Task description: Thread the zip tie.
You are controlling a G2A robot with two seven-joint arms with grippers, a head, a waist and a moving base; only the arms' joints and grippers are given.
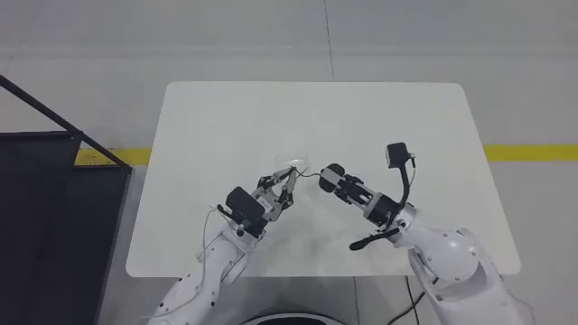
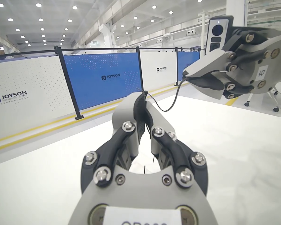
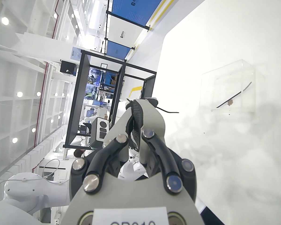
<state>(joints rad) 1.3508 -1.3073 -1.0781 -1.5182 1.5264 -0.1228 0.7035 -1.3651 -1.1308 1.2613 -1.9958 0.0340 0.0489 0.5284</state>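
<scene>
The zip tie [image 2: 165, 109] hangs in the air as a slack curve between the 2 grippers, above the white table [image 1: 406, 126]. In the top view it sits just below the centre of the frame. The left gripper [image 2: 142, 97] has its fingers pressed together on one end of the tie. A small dark knob pokes out at the tips, and a strand trails down behind the pads. The right gripper [image 2: 186, 76] is clamped on the other end.

The step in hand looks like feeding the free tip into the head. It would go best if the right gripper brought its end round in line with the slot, while the left held the head steady and square to it. The tie bends easily, so a short, slow push close to the tip should keep it from buckling. Whether the tip has already entered the head is too small to tell.

1 clear box [image 3: 224, 76] stands on the table just beyond the grippers. A thin dark strip [image 3: 234, 96] leans slantwise inside it, with a small brown speck [image 3: 230, 103] beside the strip.
</scene>
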